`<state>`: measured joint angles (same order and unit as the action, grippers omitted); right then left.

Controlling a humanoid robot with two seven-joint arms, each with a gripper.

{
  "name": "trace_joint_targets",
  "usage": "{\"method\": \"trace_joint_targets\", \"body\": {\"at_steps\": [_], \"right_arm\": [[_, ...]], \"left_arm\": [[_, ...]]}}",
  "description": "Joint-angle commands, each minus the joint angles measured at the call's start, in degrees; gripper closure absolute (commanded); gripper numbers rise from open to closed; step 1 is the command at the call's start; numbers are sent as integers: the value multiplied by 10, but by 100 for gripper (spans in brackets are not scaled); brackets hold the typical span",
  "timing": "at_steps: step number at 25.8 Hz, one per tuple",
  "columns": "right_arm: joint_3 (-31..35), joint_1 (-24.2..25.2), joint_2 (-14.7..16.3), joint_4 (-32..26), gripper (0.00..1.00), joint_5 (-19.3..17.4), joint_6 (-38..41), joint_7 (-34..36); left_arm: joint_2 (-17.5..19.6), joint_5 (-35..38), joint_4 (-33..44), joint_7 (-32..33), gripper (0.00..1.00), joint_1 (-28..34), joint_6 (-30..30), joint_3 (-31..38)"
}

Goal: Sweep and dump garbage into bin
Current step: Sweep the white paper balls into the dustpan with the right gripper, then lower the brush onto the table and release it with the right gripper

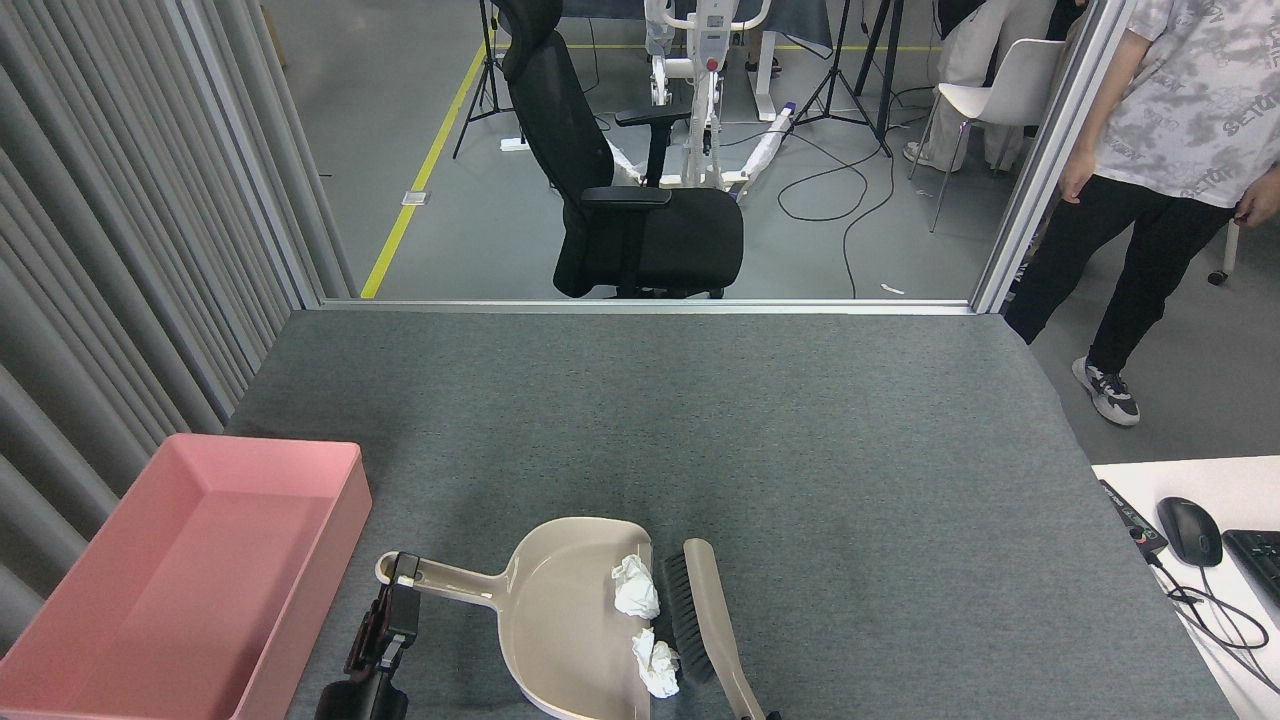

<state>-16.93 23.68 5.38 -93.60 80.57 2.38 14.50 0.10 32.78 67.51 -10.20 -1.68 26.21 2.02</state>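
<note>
Two white crumpled wads of garbage lie at the open right edge of the beige dustpan [560, 625]: one wad [636, 587] farther from me, the other wad [657, 664] nearer. A beige brush [700, 615] with black bristles stands just right of them, bristles toward the wads. Its handle runs off the bottom edge, where only a sliver of my right gripper [768, 714] shows, holding it. My left gripper [393, 612] is shut on the end of the dustpan's handle. The pink bin [330, 520] sits at the left, with nothing in it.
Grey carpeted table surface [800, 450]. Ribbed grey curtain wall [120, 250] along the left, right behind the bin. A white desk with a mouse [1190, 530] at the right. Beyond the table a black office chair [620, 200] and a person [1160, 150] standing at the right.
</note>
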Motion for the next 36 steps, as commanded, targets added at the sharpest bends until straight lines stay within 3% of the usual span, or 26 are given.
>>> {"method": "trace_joint_targets", "body": {"at_steps": [1,8,15,25,36], "right_arm": [[0,-5,0,14,100,-1,-3,-3],[-11,-16,-20,40,100,-4,11,-2],[-79,-21,-27,54,100,-6,-5,-2],[-111,-56,-45,55,100,-26,-4,22],[-96,-77,-47,26,100,-23,-24,37]], "left_arm": [[0,1,-1,1,97,0,-1,0],[1,1,-1,1,97,1,-1,0],[0,0,2,1,97,2,-1,0],[-2,0,2,1,97,2,0,0],[-2,0,-3,2,97,1,2,0]]}}
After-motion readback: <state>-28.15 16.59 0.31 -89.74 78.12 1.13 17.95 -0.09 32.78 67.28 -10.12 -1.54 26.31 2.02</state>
